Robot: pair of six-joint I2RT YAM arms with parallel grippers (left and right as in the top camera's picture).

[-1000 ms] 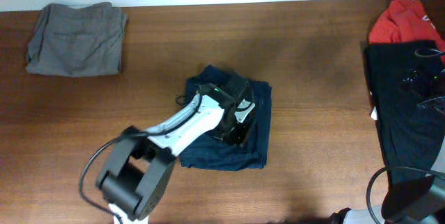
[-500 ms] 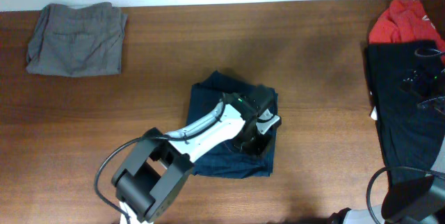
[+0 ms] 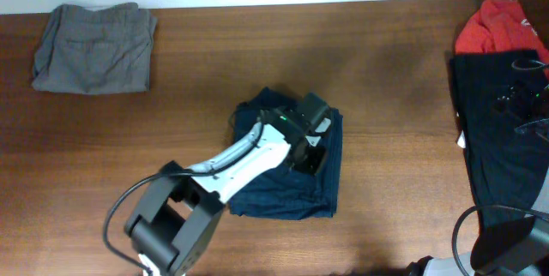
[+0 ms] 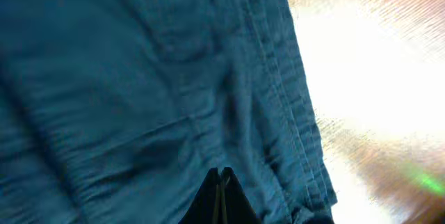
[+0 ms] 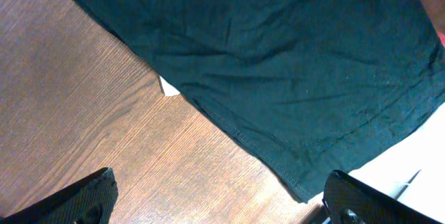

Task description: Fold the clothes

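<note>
Navy trousers [image 3: 330,173] lie folded mid-table [image 3: 395,79], with bare wood on every side. Left gripper [image 3: 310,139] is over their upper right part, fingers [image 4: 208,203] closed tip to tip; pinched cloth cannot be told. Stitched edges run just right of the tips. Right gripper [image 5: 219,186] is spread wide over the black piece [image 5: 278,64] — its hem crosses the wood diagonally. Grey trousers [image 3: 93,36] far left; red top [image 3: 497,26] far right.

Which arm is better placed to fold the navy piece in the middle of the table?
Left. The left end effector, shut, sits over the navy piece; the right end effector hangs open over the black piece, far aside.
</note>
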